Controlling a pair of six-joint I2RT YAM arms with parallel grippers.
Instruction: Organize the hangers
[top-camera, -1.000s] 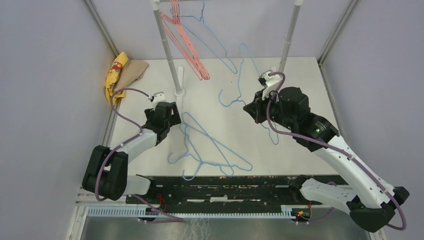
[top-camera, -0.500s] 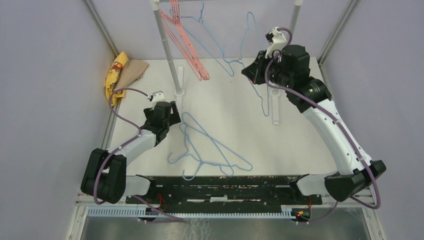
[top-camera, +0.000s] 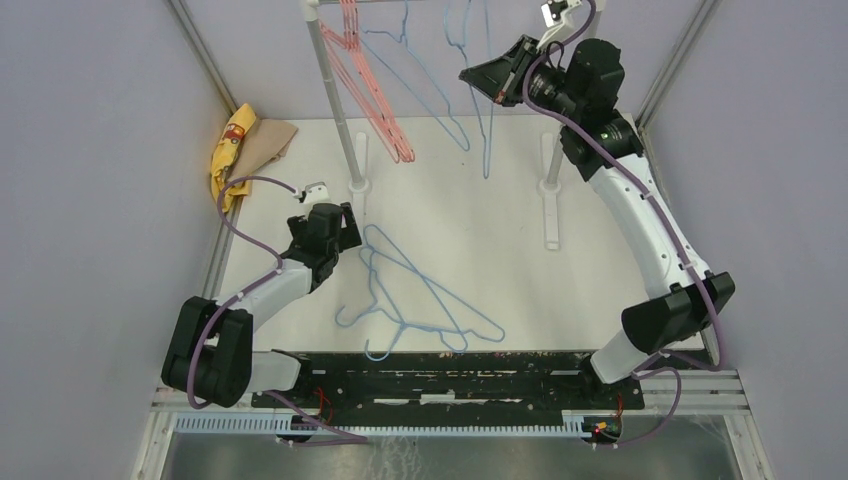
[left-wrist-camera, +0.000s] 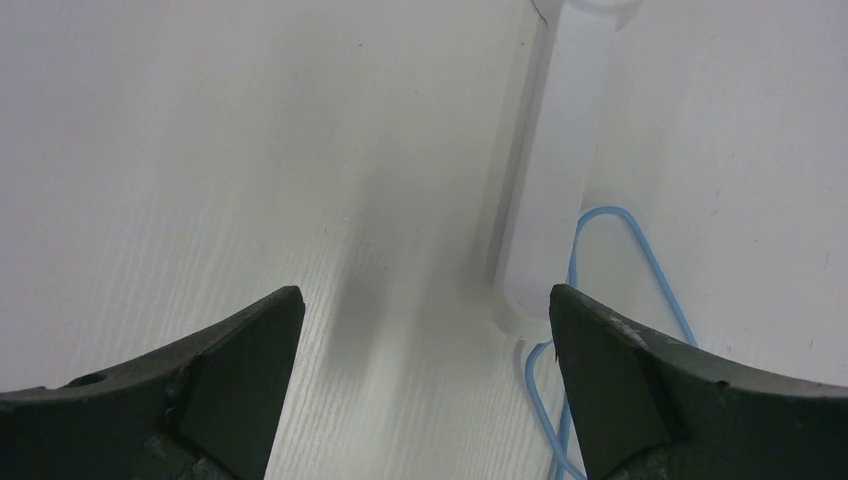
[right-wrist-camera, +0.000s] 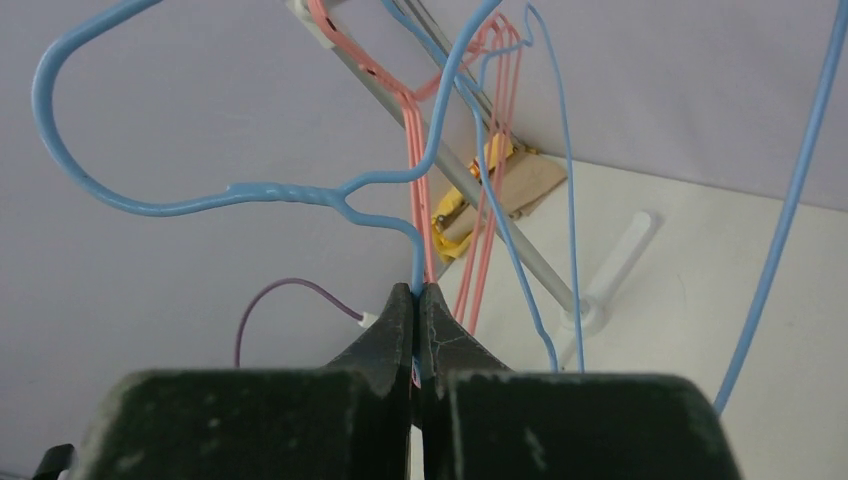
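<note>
My right gripper (top-camera: 474, 78) is raised high near the rail and is shut on a light blue hanger (top-camera: 487, 120); in the right wrist view the gripper (right-wrist-camera: 418, 292) pinches the wire just below the hanger's hook (right-wrist-camera: 150, 205). Pink-red hangers (top-camera: 372, 95) and another light blue hanger (top-camera: 430, 90) hang from the rail. Two light blue hangers (top-camera: 425, 300) lie on the table in front. My left gripper (top-camera: 345, 222) is open and empty, low over the table beside the rack's left foot (left-wrist-camera: 560, 170), with a blue wire loop (left-wrist-camera: 640, 260) by its right finger.
The rack has a left post (top-camera: 335, 100) and a right post base (top-camera: 550, 190) standing on the white table. A yellow and tan cloth (top-camera: 245, 145) lies at the far left corner. Grey walls enclose the table on three sides.
My right arm has risen and swung back, carrying the light blue hanger up to the rail. The left arm has not moved.
</note>
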